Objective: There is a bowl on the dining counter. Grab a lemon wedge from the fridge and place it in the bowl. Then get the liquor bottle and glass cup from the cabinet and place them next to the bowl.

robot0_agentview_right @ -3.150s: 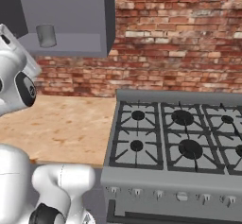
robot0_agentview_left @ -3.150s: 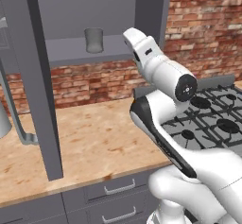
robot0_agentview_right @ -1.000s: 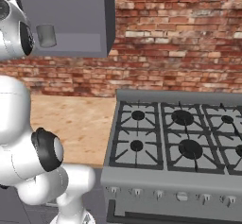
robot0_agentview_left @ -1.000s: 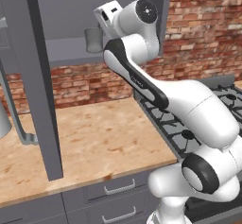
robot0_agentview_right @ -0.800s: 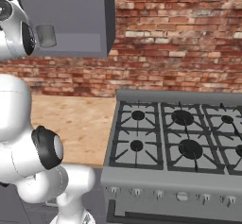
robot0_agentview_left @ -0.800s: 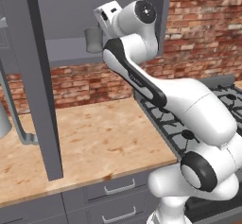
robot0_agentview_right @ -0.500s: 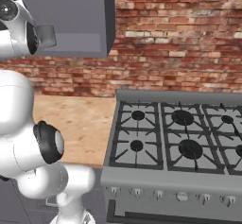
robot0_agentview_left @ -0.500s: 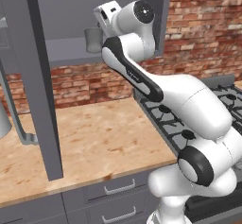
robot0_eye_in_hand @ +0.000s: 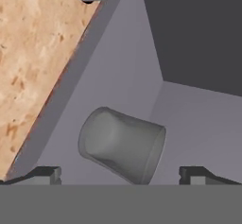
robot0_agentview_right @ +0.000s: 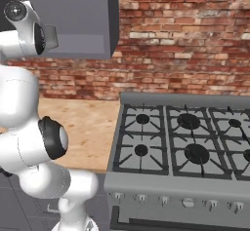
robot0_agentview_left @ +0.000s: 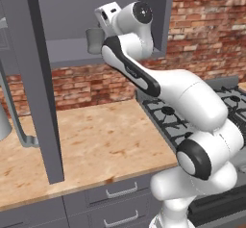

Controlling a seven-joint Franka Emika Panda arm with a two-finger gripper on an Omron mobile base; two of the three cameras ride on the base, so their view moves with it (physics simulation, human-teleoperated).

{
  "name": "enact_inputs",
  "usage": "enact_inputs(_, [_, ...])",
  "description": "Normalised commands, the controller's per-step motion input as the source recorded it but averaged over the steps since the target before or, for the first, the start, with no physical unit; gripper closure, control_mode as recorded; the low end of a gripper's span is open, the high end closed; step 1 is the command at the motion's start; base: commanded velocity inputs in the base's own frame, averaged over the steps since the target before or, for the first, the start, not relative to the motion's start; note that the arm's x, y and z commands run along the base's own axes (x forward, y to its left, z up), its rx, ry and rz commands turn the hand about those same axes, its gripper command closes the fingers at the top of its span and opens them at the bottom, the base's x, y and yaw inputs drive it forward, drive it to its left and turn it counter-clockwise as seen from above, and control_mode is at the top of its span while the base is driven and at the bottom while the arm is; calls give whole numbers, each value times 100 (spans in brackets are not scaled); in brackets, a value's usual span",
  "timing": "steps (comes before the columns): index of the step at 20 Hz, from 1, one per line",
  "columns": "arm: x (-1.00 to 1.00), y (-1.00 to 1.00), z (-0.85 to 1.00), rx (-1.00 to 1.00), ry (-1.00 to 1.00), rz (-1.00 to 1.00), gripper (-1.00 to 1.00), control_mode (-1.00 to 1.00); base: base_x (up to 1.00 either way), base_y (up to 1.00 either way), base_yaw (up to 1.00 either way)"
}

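Note:
The glass cup [robot0_agentview_left: 94, 40] stands on the lower shelf of the open wall cabinet [robot0_agentview_left: 72, 54]. In the hand view the glass cup [robot0_eye_in_hand: 122, 144] is close in front, lying slanted across the picture because the hand is rolled. My gripper [robot0_eye_in_hand: 121, 175] is open, one fingertip [robot0_eye_in_hand: 47, 173] on each side of the cup and clear of it. From the left base view the arm reaches up with its hand right beside the cup. The bowl, the lemon wedge and the liquor bottle are out of view.
The open cabinet door [robot0_agentview_left: 41, 78] hangs edge-on at the left over the wooden counter [robot0_agentview_left: 96, 140]. A gas stove [robot0_agentview_right: 185, 142] sits to the right. A brick wall [robot0_agentview_right: 185, 45] runs behind both. Drawers [robot0_agentview_left: 120, 193] lie under the counter.
The arm swung up from over the counter to the cabinet shelf. Over the last second the hand has only crept a little closer to the cup, jaws still open.

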Motion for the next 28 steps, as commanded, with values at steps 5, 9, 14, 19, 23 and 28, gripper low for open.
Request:
enact_inputs(5, [31, 0, -7, 0, 2, 0, -100, -100, 0, 0, 0])
enact_inputs(9, [27, 5, -7, 0, 0, 0, -100, -100, 0, 0, 0])
enact_inputs(14, [28, 6, -6, 0, 0, 0, -100, -100, 0, 0, 0])
enact_inputs(19, [31, 6, -5, 1, 0, 0, -100, -100, 0, 0, 0])
enact_inputs(23, [30, 3, -4, 1, 0, 0, -100, -100, 0, 0, 0])
enact_inputs(28, [7, 1, -8, 0, 0, 3, -100, -100, 0, 0, 0])
